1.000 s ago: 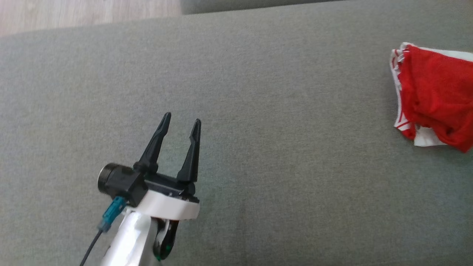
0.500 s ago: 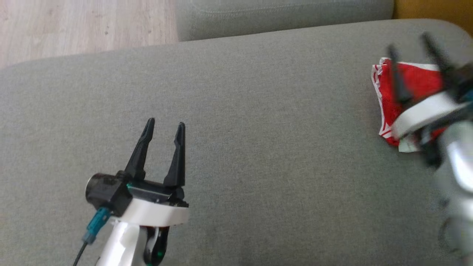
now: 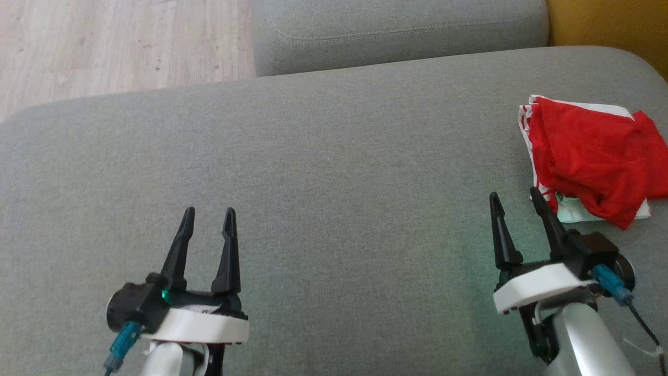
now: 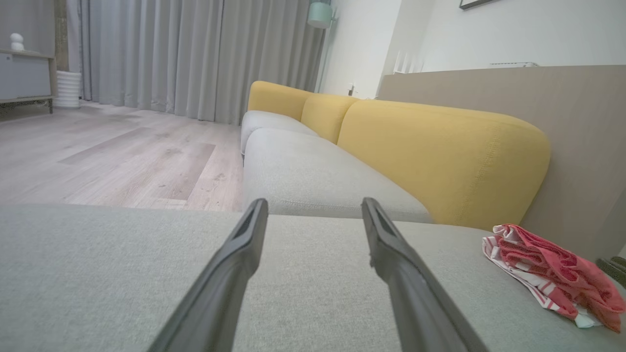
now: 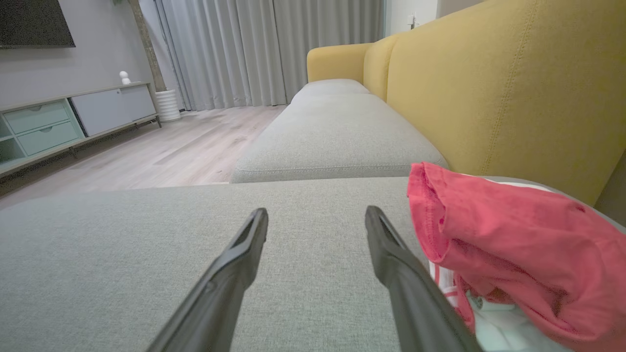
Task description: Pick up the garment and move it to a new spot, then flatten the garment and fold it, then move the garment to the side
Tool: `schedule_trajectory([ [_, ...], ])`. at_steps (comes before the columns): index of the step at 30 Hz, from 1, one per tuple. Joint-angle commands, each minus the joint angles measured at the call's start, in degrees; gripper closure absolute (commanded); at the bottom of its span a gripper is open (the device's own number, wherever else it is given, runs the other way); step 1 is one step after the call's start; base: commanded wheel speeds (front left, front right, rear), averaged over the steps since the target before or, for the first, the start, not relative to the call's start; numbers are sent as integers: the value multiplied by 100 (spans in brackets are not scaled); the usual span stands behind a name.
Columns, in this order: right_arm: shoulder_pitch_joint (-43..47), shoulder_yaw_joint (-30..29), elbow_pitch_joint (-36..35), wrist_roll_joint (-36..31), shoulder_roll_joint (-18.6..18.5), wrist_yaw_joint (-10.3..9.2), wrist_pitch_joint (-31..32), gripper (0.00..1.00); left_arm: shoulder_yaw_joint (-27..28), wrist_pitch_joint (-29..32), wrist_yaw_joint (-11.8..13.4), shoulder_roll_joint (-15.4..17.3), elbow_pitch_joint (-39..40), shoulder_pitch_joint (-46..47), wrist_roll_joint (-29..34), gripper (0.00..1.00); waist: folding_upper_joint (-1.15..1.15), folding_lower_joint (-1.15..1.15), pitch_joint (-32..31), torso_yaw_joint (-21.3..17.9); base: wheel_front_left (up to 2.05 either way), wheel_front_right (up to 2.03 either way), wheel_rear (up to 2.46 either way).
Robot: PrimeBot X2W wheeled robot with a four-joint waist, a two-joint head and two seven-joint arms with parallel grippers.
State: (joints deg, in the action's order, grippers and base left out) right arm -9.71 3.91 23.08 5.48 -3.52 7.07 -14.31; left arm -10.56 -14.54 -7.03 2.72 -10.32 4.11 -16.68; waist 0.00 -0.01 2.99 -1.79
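Note:
The garment (image 3: 592,156) is a folded red and white bundle lying at the far right of the grey sofa cushion (image 3: 334,172). In the left wrist view the garment (image 4: 552,271) lies at the right, and in the right wrist view the garment (image 5: 513,254) lies close on the right. My right gripper (image 3: 514,198) stands open just left of the bundle's near corner, with nothing between its fingers. Open and empty too, my left gripper (image 3: 207,213) hovers over the cushion's near left part, far from the garment.
A second grey seat cushion (image 3: 396,31) adjoins at the back, with wooden floor (image 3: 120,47) to its left. Yellow backrests (image 5: 489,93) run along the right side. Curtains (image 4: 195,54) and a low cabinet (image 5: 73,117) stand across the room.
The head camera has tilted, showing more of the far cushion and floor. My right arm has come into view and settled low beside the garment. The left gripper stays open.

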Motion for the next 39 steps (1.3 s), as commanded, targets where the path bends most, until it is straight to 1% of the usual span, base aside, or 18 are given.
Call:
schedule_trajectory([
  [1,-124,130,-297,86,57,42,-67,0,239,-46,44,16,139,175,-39,0,0,1,3,-9,0,0,0],
  [4,6,263,-430,276,61,42,-67,0,292,-46,83,16,113,174,-112,0,0,1,-2,-16,0,0,0],
  [8,47,302,-530,360,63,42,-68,0,344,-46,103,16,149,176,-189,0,0,1,-6,-11,0,0,0],
  [16,34,261,-629,400,63,42,-68,0,446,-46,86,16,364,143,-297,0,0,1,-11,21,0,0,0],
  [36,68,314,-597,447,64,42,-69,0,420,-46,65,16,328,66,-504,0,0,1,-75,8,0,0,0],
  [39,65,324,-593,452,64,42,-69,0,400,-46,76,16,227,52,-674,0,0,1,-83,9,0,0,0],
])
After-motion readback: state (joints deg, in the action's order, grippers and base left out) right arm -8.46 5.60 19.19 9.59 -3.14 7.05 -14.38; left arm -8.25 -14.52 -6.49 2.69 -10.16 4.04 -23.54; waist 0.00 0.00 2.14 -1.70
